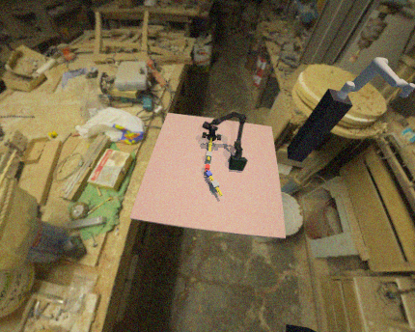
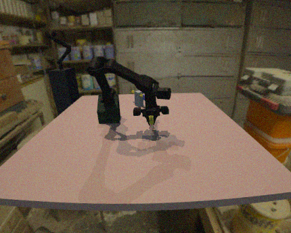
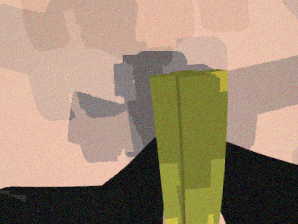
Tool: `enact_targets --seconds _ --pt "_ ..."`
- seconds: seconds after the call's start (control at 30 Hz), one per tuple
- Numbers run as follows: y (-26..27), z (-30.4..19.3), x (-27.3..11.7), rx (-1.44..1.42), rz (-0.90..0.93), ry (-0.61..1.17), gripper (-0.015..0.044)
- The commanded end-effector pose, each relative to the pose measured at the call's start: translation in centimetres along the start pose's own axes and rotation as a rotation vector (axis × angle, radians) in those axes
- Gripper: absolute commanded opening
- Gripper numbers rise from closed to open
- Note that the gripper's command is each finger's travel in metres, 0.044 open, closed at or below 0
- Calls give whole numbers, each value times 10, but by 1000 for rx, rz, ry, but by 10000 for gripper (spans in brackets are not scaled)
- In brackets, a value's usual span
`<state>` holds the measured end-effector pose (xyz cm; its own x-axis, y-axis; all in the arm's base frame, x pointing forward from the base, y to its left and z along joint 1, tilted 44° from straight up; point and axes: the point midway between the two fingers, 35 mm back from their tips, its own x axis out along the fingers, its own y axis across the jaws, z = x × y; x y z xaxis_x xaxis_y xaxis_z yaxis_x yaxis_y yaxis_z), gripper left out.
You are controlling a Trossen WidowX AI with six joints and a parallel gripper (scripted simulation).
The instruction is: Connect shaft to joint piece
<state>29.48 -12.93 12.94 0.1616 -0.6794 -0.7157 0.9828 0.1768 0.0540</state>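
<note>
The second shaft (image 1: 210,145) (image 2: 151,120) (image 3: 202,120) is yellow and runs through the grey upper block (image 1: 208,157). My gripper (image 1: 210,138) (image 2: 151,124) (image 3: 178,142) is shut on its outer end. In the wrist view the shaft stands between the black fingers. The red part (image 1: 207,167) of the joint lies close below the upper block, in line with the second shaft. The blue part (image 1: 208,173) adjoins it. The first shaft (image 1: 220,192) runs at an angle through the lower grey block (image 1: 215,183). Whether the second shaft's tip is inside the joint opening is too small to tell.
The arm's dark base (image 1: 237,162) (image 2: 108,110) stands on the pink table top (image 1: 257,207) (image 2: 210,162), to the right of the shafts in the top view. The arm arches from it to the second shaft's outer end. Shadows lie under the gripper.
</note>
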Motion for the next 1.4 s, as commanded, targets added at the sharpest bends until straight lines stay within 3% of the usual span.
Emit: enact_targets --seconds 0.0,1.37 --pt "0 -1 0 0 1 0 0" --pt "0 -61 1 -4 -28 7 0"
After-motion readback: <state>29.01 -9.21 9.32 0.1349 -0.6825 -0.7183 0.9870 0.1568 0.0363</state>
